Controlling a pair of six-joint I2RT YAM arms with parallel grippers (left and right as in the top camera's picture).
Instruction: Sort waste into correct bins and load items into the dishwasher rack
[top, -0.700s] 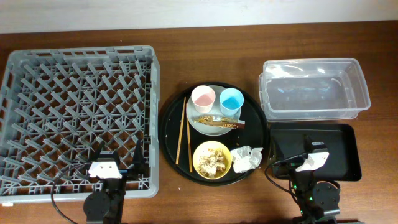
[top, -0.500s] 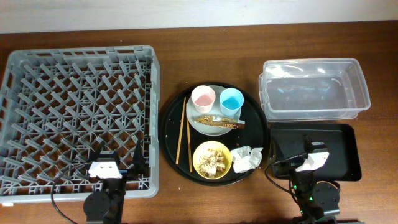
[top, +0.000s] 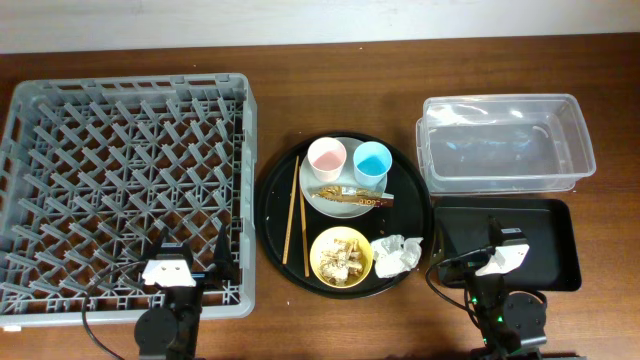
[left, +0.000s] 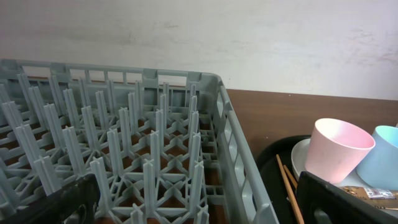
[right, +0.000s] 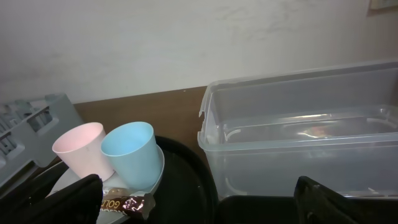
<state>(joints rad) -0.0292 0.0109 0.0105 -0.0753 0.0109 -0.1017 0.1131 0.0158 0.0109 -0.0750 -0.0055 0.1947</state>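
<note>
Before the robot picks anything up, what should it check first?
1. Left gripper and right gripper open, holding nothing: ok.
2. Large grey plastic pegged rack has no dishes yet: ok.
3. Clear plastic rectangular tub uncovered: ok.
4. Crumpled white paper napkin lies bare on round black tray: ok.
5. Brown-gold snack wrapper clear of small pink cup and small blue cup: cannot tell.

The rack (top: 130, 85) lies left of the round tray (top: 275, 200), the tub (top: 500, 101) and flat tray (top: 550, 240) to its right.
</note>
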